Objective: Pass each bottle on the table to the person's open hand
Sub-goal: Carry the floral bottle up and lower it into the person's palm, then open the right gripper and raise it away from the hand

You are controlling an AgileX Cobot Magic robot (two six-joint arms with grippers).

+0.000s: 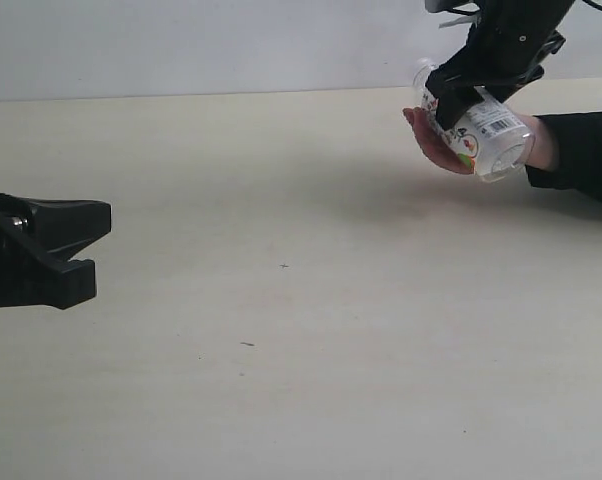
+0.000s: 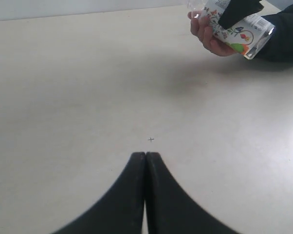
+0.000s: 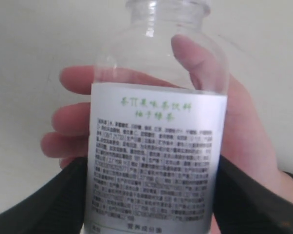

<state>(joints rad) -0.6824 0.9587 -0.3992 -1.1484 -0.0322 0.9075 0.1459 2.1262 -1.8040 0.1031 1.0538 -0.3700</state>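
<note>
- Bottle [image 1: 493, 132]: clear plastic, glossy, with bright glints on the wall; smooth throughout.
- Bottle label [image 3: 156, 161]: white, paper-like, matt, finely printed.
- Table [image 1: 281, 300]: pale beige top with faint wood grain, smooth and matt, with a few tiny dark specks.
- Left gripper [image 2: 145, 157]: black, plastic-looking, smooth, dull sheen.
- Right gripper [image 1: 461, 105]: same black matt finish.
- Sleeve [image 1: 581, 150]: dark cloth, matt; weave too fine to tell.
</note>
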